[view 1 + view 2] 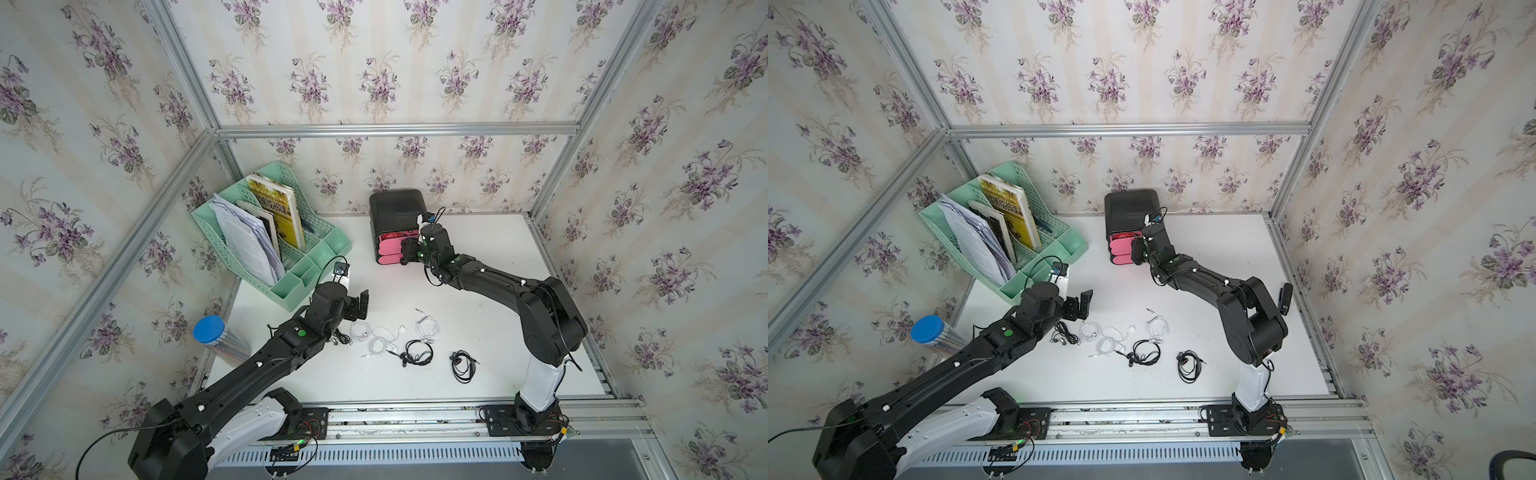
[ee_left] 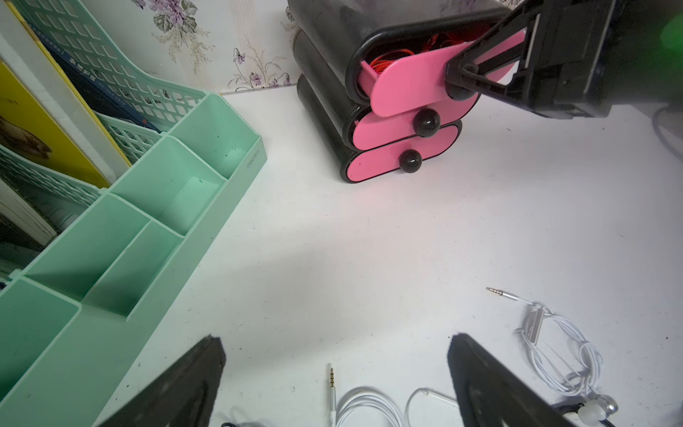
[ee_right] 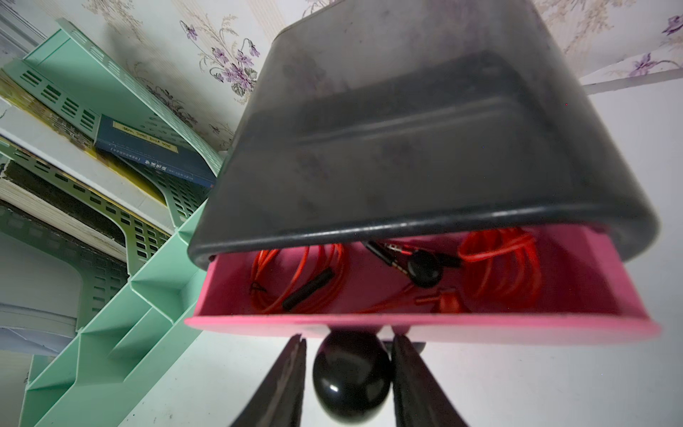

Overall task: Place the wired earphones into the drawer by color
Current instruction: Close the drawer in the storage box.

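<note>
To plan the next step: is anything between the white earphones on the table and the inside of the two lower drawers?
Yes: the middle pink drawer front and the bottom pink drawer front are shut; only the top pink drawer is open.

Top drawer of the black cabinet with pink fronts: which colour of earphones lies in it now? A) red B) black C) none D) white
A: the right wrist view shows red earphones coiled inside the open top drawer; the white earphones and black earphones lie on the table.
</note>
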`<state>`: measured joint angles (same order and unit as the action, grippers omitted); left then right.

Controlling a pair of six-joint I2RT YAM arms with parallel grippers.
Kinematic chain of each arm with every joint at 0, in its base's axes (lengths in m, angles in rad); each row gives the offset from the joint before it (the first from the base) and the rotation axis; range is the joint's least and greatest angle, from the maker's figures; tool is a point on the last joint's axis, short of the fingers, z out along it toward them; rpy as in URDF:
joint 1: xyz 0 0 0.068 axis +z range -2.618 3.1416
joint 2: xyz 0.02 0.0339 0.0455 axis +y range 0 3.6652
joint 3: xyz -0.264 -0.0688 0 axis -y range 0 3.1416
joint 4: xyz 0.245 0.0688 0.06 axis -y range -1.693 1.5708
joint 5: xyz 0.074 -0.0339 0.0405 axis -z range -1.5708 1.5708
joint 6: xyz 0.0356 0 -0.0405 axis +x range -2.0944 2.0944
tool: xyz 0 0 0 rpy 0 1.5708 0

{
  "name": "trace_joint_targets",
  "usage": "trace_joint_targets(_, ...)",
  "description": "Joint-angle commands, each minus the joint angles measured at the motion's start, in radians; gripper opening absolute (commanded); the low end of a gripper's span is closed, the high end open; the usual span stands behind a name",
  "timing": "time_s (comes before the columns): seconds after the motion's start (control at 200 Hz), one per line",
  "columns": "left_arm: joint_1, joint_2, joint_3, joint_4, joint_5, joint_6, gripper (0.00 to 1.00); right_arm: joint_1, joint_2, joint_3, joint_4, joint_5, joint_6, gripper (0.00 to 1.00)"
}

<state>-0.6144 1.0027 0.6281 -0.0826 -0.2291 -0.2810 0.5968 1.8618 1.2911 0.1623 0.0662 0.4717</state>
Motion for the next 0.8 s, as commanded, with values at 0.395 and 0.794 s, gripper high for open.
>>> trace_joint_targets(0.395,0.001,-0.001,0.007,0.004,-0.007,0.001,0.99,-0.014,0.061,0.072,0.062,-0.032,-0.012,0.43)
trace_joint_targets(0.794,0.001,0.002,0.007,0.005,-0.007,0.003,0.99,-0.017,0.074,0.091,0.065,-0.040,-0.019,0.45)
